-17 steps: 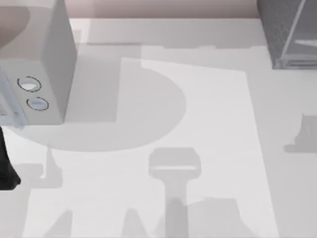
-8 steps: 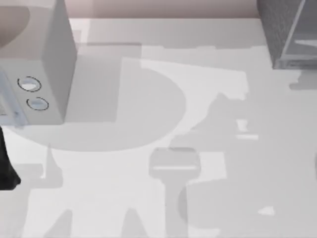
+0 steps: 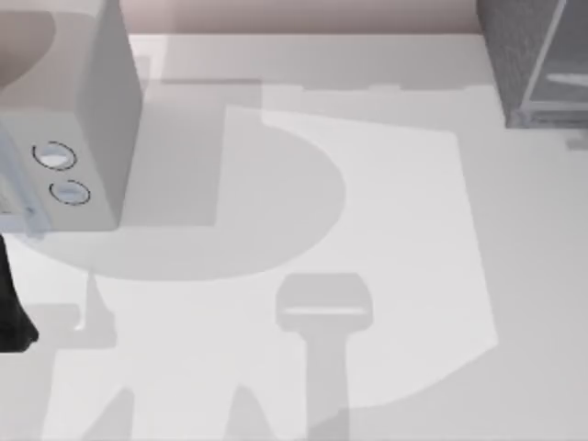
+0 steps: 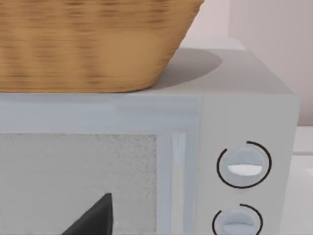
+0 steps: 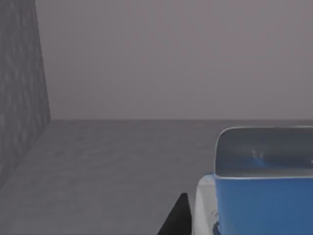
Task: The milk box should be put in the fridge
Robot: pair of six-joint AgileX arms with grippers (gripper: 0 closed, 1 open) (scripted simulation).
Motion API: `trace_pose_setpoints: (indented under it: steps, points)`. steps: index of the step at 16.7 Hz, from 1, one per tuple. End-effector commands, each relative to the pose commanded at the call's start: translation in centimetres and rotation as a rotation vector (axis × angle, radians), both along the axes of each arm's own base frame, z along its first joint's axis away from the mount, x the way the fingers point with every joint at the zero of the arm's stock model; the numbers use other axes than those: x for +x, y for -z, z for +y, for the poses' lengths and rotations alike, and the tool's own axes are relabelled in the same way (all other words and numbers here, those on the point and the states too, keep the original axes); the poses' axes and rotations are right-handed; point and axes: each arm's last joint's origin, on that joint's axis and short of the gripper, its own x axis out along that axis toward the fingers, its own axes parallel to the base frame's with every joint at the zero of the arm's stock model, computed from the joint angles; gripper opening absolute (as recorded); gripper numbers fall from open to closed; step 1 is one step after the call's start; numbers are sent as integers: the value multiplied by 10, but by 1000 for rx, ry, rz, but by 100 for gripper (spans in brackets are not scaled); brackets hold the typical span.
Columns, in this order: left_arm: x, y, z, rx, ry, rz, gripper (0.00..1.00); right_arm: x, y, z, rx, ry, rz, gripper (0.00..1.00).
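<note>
The milk box [image 5: 264, 196] sits inside the fridge [image 5: 22, 88]; neither hand's grip can be told.

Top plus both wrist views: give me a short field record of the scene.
fridge: dark speckled cabinet at the table's far right corner
microwave: pale grey box with two dials at the far left
basket: wicker, resting on top of the microwave
milk box: blue top close before the right wrist camera, beside a speckled grey wall
table: white surface

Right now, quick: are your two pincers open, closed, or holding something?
Left pincer: by the microwave, cannot be told.
Right pincer: next to the milk box, cannot be told.
</note>
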Motion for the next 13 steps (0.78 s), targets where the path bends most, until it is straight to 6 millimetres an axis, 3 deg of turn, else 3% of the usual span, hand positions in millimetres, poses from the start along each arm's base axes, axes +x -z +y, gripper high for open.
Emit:
trace_pose_setpoints:
  steps: [9,13]
  points:
    - [0,0,0,0,0,0,100,7,12,-1,7,-5,12,0]
    - [0,0,0,0,0,0,100,38,16,-3,7,-4,34,0]
